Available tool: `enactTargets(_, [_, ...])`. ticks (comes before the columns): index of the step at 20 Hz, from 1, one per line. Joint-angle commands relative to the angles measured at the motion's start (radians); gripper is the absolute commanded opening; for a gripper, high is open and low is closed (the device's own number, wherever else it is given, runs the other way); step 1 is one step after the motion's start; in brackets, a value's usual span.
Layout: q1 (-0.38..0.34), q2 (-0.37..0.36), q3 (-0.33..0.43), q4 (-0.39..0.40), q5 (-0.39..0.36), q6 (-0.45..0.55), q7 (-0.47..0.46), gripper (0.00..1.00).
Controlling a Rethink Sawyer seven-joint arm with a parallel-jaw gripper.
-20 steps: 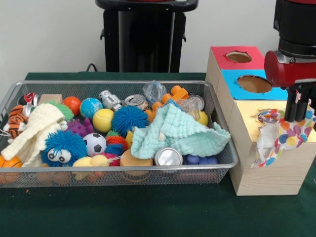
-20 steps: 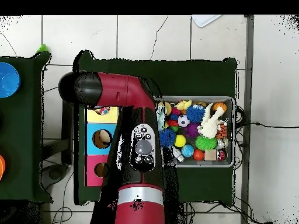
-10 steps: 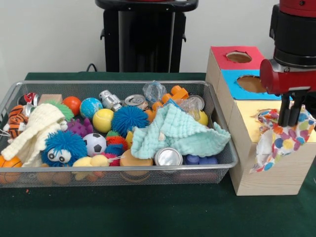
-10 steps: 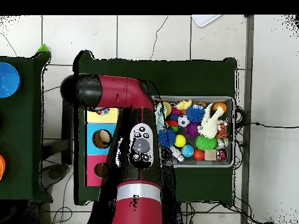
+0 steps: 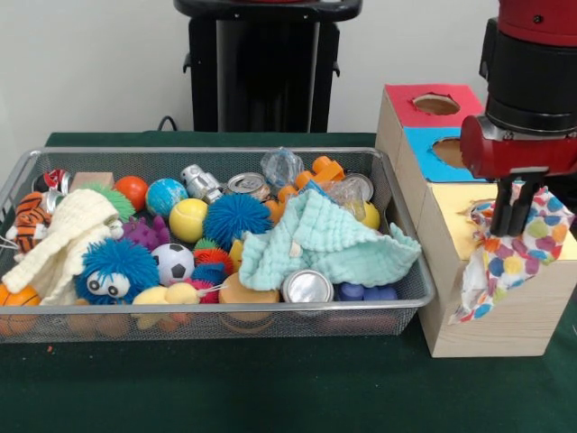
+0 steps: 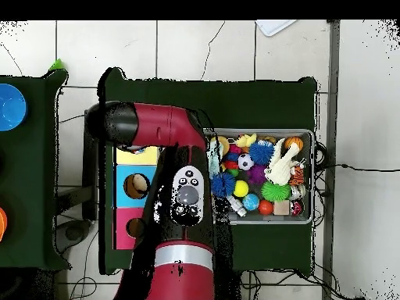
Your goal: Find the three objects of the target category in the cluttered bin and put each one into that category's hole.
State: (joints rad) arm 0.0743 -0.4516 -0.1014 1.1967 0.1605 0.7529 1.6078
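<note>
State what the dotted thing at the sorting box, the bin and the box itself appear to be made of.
Polka-dot cloth: soft printed fabric, apparently; it creases and drapes limply over the box edge. Bin: metal wire mesh with a bright rim; contents show through its walls. Sorting box: pale unfinished wood, going by the grain on its front, its top covered in what look like matte coloured paper panels.

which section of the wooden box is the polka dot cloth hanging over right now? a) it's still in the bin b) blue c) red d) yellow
d: the polka dot cloth drapes off the front edge of the box's yellow section, with the pincer down on it; the red and blue sections lie farther back, bare.
</note>
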Motion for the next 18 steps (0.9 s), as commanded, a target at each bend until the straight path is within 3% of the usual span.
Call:
enactTargets(1, [0.011,0.055,-0.015,0.076,-0.009,0.110,0.243,0.00])
enactTargets(10, [0.004,0.051,0.000,0.041,0.062,0.375,0.292,0.00])
enactTargets(15, [0.003,0.036,0.022,0.070,0.114,0.396,0.319,0.00])
enactTargets(18, [0.007,0.052,0.017,0.049,0.127,0.408,0.331,0.00])
